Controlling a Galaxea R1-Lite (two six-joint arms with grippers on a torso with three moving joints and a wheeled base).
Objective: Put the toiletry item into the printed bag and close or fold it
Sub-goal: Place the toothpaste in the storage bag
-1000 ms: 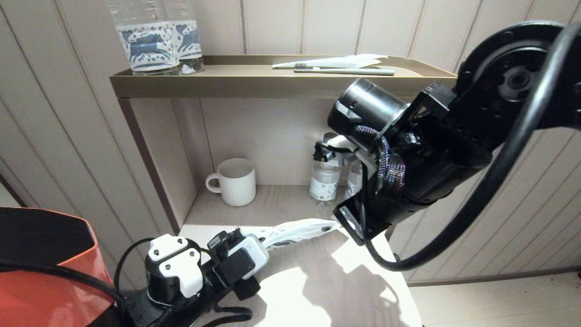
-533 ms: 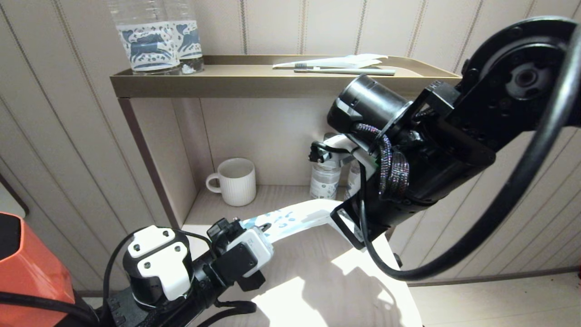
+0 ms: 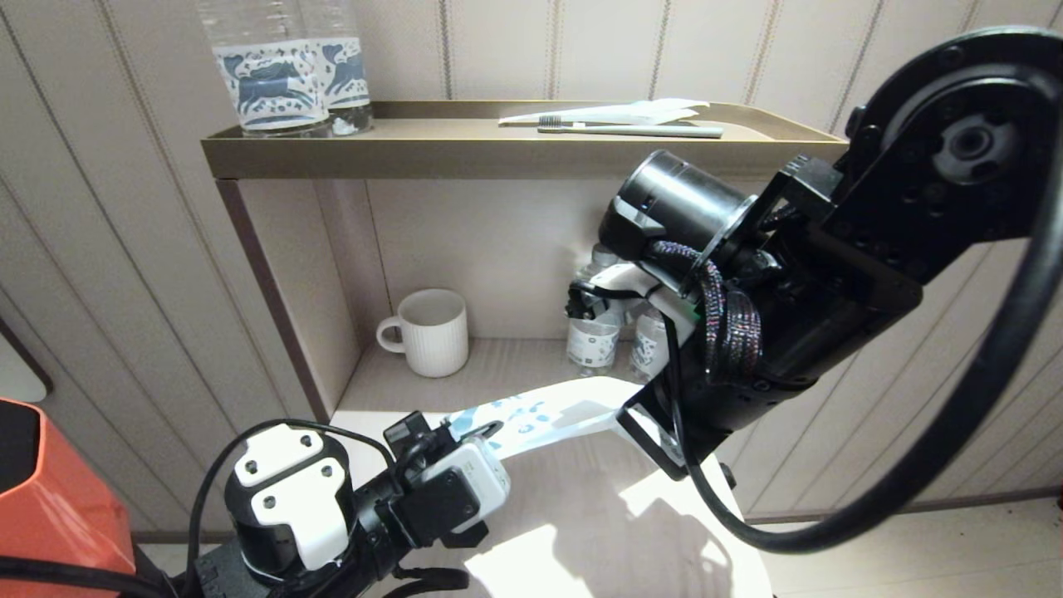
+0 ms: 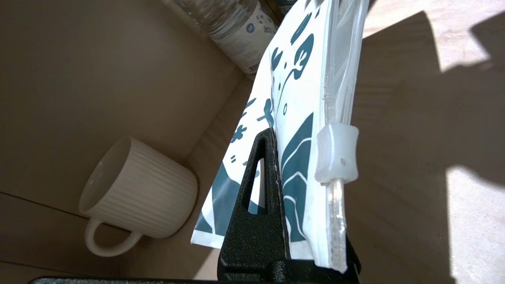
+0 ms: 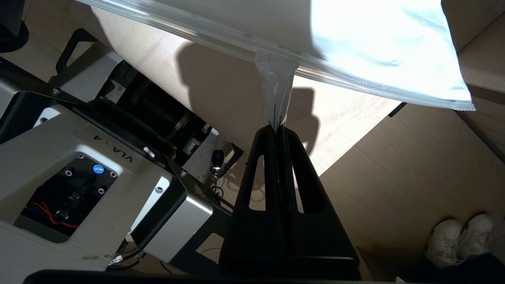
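Note:
The printed bag (image 3: 540, 411), white with dark blue figures, hangs stretched above the light wooden table (image 3: 598, 515) between my two grippers. My left gripper (image 3: 448, 428) is shut on one end of it. In the left wrist view that gripper (image 4: 276, 136) pinches the printed face (image 4: 300, 79) beside the bag's clear zip slider (image 4: 336, 154). My right gripper (image 5: 276, 126) is shut on a thin tab (image 5: 276, 90) at the zip edge of the bag (image 5: 375, 51); in the head view its own arm hides it. A toiletry item, the toothbrush, is on the upper shelf.
A ribbed white mug (image 3: 428, 332) and small bottles (image 3: 594, 336) stand in the niche behind the table. On the upper shelf (image 3: 415, 154) are two labelled bottles (image 3: 282, 75), a dark-bristled toothbrush (image 3: 631, 129) and a white wrapper (image 3: 614, 112). An orange object (image 3: 50, 498) is at the left.
The bag has turned its printed face up. My left arm has risen a little. My right arm has shifted slightly.

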